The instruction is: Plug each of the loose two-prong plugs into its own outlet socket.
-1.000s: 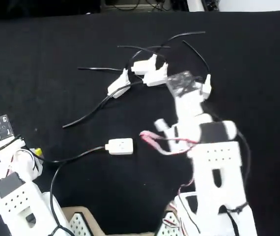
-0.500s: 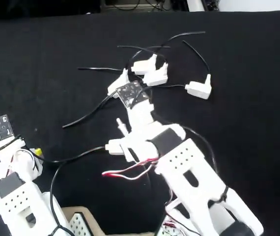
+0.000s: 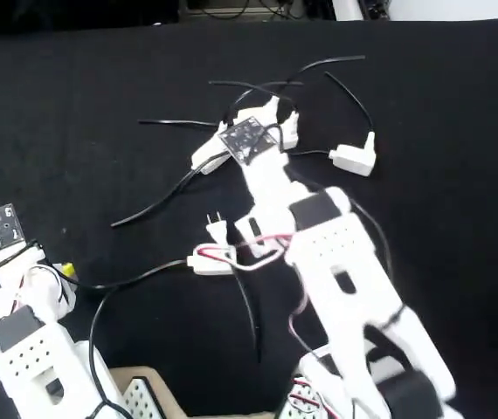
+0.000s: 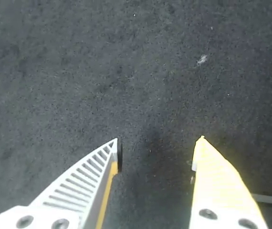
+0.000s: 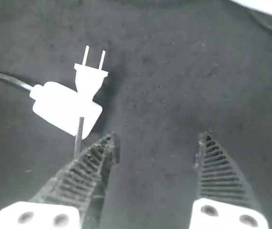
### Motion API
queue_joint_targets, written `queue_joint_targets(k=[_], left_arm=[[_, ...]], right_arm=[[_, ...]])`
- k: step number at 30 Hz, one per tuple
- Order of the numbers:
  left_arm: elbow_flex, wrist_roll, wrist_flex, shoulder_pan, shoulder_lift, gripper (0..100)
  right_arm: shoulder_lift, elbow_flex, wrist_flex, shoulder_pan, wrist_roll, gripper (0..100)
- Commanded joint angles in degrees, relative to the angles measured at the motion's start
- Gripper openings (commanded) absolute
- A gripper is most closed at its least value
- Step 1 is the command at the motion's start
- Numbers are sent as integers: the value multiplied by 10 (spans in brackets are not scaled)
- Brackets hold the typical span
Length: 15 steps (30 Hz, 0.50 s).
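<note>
My left arm (image 3: pixel 22 345) sits at the near left corner of the table (image 3: pixel 74 78). The left gripper (image 4: pixel 157 145) hangs over bare black cloth with its jaws apart, holding nothing. Going right, a black cord (image 3: pixel 131 279) leads to the one outlet socket (image 3: pixel 214 260) that I can name with certainty, a white block a little left of the middle, toward the near edge. The two-prong plug (image 5: pixel 90 76) lies just at its far side, touching or overlapping the block; I cannot tell which. Its long axis runs away from the right gripper (image 5: pixel 157 138), and the prongs point away from both the gripper and the socket. The right gripper's jaws are also wide apart and empty. The plug lies beyond the tip of one jaw, off to that side, not in the gap. I judge that the right arm (image 3: pixel 345 279), clearly the nearer one, must shift sideways before closing, and the plug must be turned around. I count one sure plug, one sure socket and four more white corded pieces: three crowded at the far middle (image 3: pixel 210 155) and one apart to their right (image 3: pixel 354 160). I cannot sort these four into plugs and sockets.
</note>
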State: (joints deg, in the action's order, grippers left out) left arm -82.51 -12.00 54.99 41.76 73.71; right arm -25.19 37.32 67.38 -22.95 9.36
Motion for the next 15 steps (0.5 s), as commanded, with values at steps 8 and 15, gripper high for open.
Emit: queue_joint_targets(k=[8,15], left_arm=[[6,-2,-11,-7,6,257],[6,-2,-11,-7,6,257]], right_arm=[[153,-47,-128,-71,-117,248],[247,-51,-233,-83,-133,248]])
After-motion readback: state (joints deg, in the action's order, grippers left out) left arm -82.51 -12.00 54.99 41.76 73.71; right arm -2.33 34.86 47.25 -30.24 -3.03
